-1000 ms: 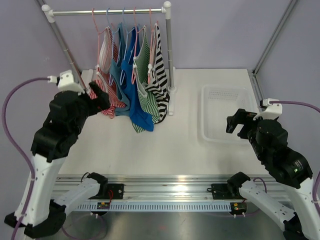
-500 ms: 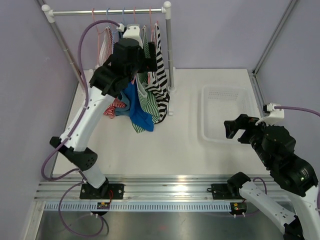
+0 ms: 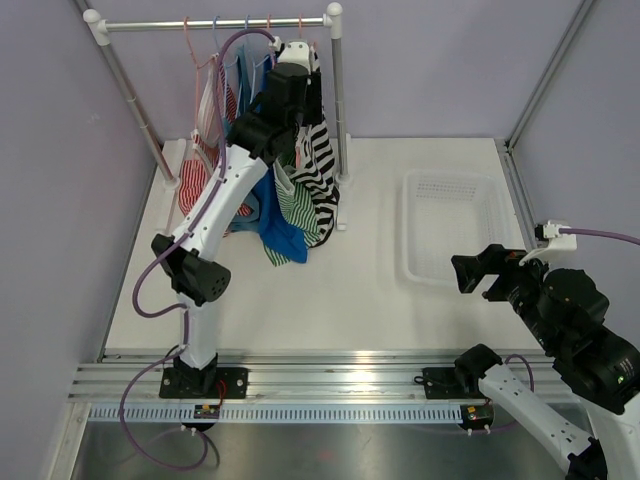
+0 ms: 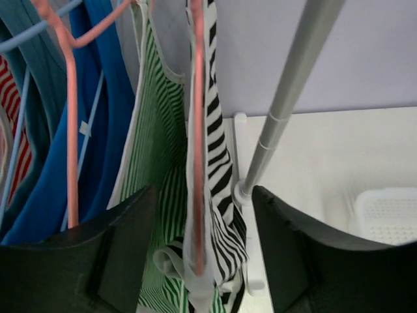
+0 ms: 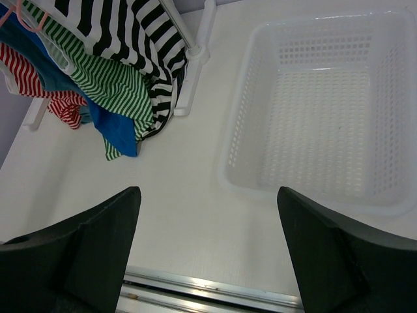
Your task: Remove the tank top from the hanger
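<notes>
Several tank tops hang on pink and blue hangers from a rail [image 3: 215,24]: black-and-white striped [image 3: 325,150], green striped [image 3: 296,200], blue [image 3: 272,220] and red striped [image 3: 193,180]. My left gripper [image 3: 298,80] is raised among them at the rail's right end. In the left wrist view it [image 4: 203,261] is open, its fingers [image 4: 124,248] either side of a pink hanger [image 4: 197,143] that carries the black-and-white tank top [image 4: 218,189], without touching it. My right gripper [image 3: 475,272] is open and empty over the table [image 5: 208,254].
A white mesh basket [image 3: 410,235] stands on the table at the right and also shows in the right wrist view [image 5: 238,150]. The rack's right post [image 3: 340,110] stands just right of the hanger [image 4: 287,104]. Lavender-grey walls enclose the table.
My left arm has swung across from the rack's left side to its right end and now straddles the black-and-white top's hanger. My right arm has drawn slightly toward the near edge.
</notes>
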